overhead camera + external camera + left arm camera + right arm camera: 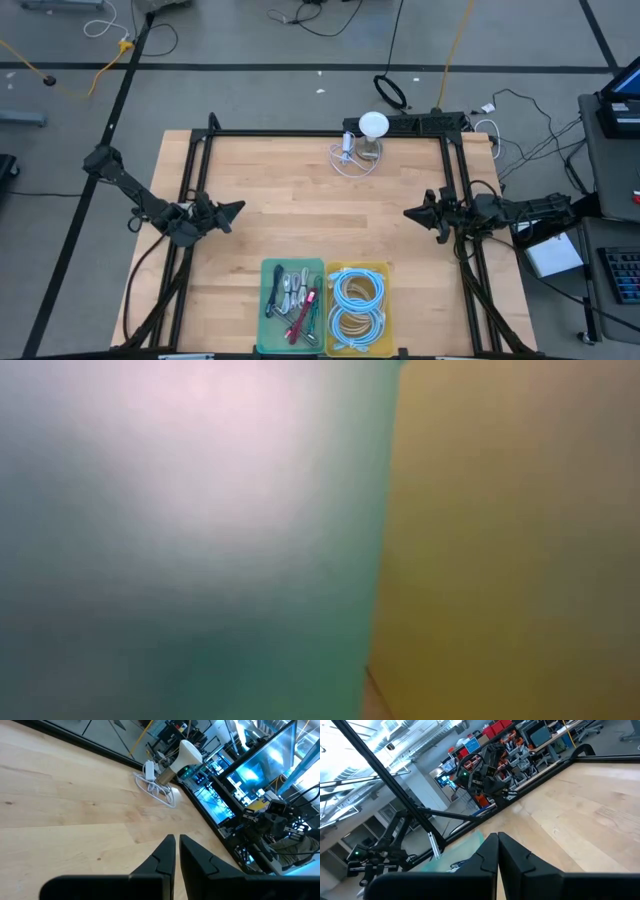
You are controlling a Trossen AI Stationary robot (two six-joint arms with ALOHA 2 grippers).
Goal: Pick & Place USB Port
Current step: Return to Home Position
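Tapered dark jaws narrow on left arm (140,195) and right arm (520,210), over pale wood-grain table (300,230)

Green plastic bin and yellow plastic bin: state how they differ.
The green plastic bin holds loose mixed-colour cables; the yellow plastic bin holds neat light blue coils. The green bin sits on the left, the yellow bin on the right. Both are rectangular, side by side.

White bulb device (373,126) w/ cord (352,162) at table (300,220) far edge.
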